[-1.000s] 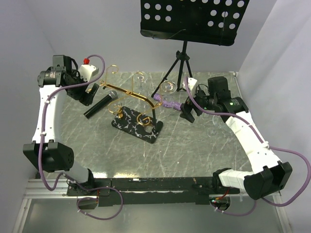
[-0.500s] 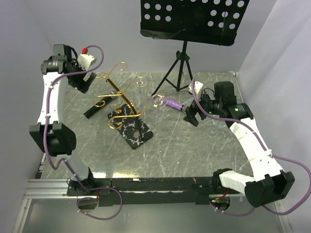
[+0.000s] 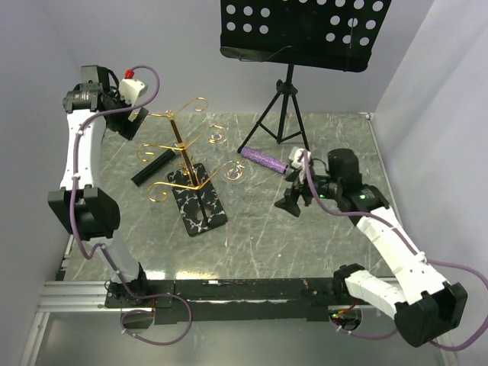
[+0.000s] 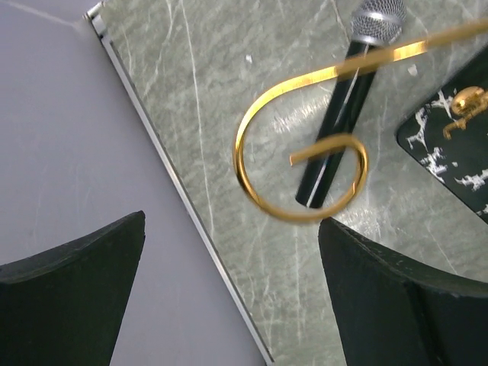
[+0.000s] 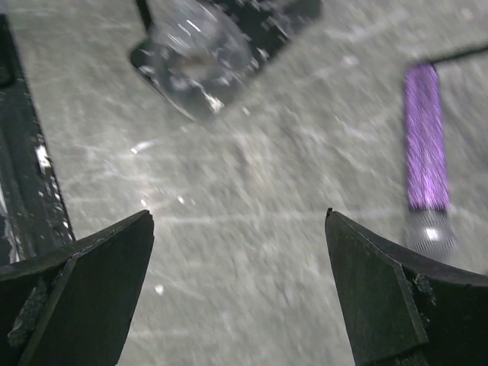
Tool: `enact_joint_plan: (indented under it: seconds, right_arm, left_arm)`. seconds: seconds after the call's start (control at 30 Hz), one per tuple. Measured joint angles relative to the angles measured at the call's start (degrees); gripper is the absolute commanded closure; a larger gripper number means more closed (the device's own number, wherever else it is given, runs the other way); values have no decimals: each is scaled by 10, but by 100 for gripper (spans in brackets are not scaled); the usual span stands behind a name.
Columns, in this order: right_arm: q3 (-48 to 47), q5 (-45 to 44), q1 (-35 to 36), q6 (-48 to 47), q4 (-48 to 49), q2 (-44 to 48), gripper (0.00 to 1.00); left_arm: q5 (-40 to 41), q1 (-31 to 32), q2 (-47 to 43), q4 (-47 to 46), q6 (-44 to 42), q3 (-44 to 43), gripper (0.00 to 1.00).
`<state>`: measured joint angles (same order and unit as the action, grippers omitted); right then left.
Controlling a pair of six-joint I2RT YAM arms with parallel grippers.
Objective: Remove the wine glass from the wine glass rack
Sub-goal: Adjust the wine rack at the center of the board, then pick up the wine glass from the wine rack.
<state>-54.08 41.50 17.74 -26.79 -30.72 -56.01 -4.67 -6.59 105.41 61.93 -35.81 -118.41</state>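
Note:
The gold wine glass rack (image 3: 183, 156) stands upright on its black white-veined base (image 3: 200, 204), left of the table's middle. A clear wine glass (image 3: 234, 172) hangs at a curled arm on its right side, and a second faint glass (image 3: 217, 134) shows at a farther arm. My left gripper (image 3: 136, 123) is open and empty, high at the rack's far left; one gold spiral arm (image 4: 299, 177) lies just past its fingers. My right gripper (image 3: 294, 200) is open and empty, right of the rack, with a blurred glass (image 5: 200, 53) ahead of it.
A black microphone (image 3: 152, 166) lies left of the rack's base, also in the left wrist view (image 4: 345, 114). A purple microphone (image 3: 264, 159) lies behind my right gripper, also in the right wrist view (image 5: 425, 152). A black tripod music stand (image 3: 285, 99) stands at the back.
The rack has turned, and its base has slid left. My left gripper drew back left. My right gripper moved nearer and lower, away from the purple microphone.

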Motion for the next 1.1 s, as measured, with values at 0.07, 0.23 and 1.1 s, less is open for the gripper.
enact_joint_plan:
  seconds: [0.07, 0.23, 1.1]
  right_arm:
    - [9, 0, 33, 13, 36, -6, 3]
    - [25, 2, 87, 56, 148, -39, 5]
    - [141, 99, 139, 263, 710, -206, 42]
  left_arm:
    - [0, -3, -24, -3, 5, 26, 0]
    - [-2, -7, -101, -7, 45, 76, 0]
    - [32, -16, -263, 0, 177, 183, 0]
